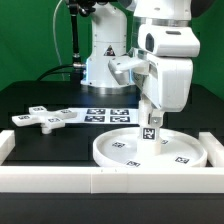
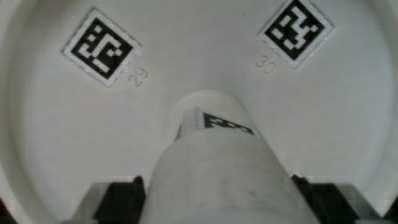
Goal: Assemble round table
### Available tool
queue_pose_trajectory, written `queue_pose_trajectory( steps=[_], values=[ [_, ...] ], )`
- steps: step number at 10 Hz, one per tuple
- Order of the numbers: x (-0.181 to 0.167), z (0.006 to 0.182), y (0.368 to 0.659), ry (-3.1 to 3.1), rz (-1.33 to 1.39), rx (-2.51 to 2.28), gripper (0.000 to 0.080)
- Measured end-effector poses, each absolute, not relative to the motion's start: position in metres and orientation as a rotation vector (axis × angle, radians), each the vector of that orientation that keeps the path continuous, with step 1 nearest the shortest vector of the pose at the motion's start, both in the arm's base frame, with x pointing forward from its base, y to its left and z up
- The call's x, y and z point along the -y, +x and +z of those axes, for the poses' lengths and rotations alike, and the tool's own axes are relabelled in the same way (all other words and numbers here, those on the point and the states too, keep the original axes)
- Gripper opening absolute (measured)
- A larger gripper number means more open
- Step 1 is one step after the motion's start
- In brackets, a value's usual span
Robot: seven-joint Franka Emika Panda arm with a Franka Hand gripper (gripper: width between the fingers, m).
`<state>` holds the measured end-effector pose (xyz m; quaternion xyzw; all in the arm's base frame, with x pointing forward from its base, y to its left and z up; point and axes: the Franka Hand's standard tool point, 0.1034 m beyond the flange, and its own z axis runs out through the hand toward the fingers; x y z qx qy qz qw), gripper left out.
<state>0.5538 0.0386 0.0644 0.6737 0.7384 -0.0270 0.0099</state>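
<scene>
The round disc (image 1: 150,150) lies flat at the front of the black table, tags up; it fills the wrist view (image 2: 71,130). My gripper (image 1: 152,118) is shut on the short cylindrical post (image 1: 151,132) and holds it upright over the disc's middle, its lower end at or just above the disc. In the wrist view the post (image 2: 217,150) runs from between the black fingers (image 2: 121,200) toward the disc's centre. The cross-shaped piece (image 1: 45,119) rests on the table at the exterior view's left.
The marker board (image 1: 108,113) lies behind the disc. A white border rail (image 1: 100,180) runs along the front edge and up both sides. The robot's base (image 1: 105,60) stands at the back.
</scene>
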Motion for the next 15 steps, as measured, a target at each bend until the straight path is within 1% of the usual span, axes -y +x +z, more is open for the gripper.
queue_pose_trajectory(
  steps=[2, 7, 8, 9, 12, 13, 15],
  values=[
    [-0.0386, 0.0643, 0.5537, 2.159, -0.083, -2.252, 0.0404],
    [-0.0413, 0.0647, 0.5528, 2.772, -0.079, -1.426, 0.0406],
    [-0.0411, 0.0645, 0.5532, 2.893, -0.044, -1.189, 0.0406],
    [-0.0420, 0.0648, 0.5540, 2.897, 0.019, -1.150, 0.0406],
    [-0.0421, 0.0649, 0.5535, 2.981, 0.026, -0.922, 0.0406],
    [-0.0418, 0.0648, 0.5534, 3.031, 0.027, -0.774, 0.0406],
    [-0.0399, 0.0643, 0.5530, 3.149, 0.016, -0.318, 0.0406]
  ],
)
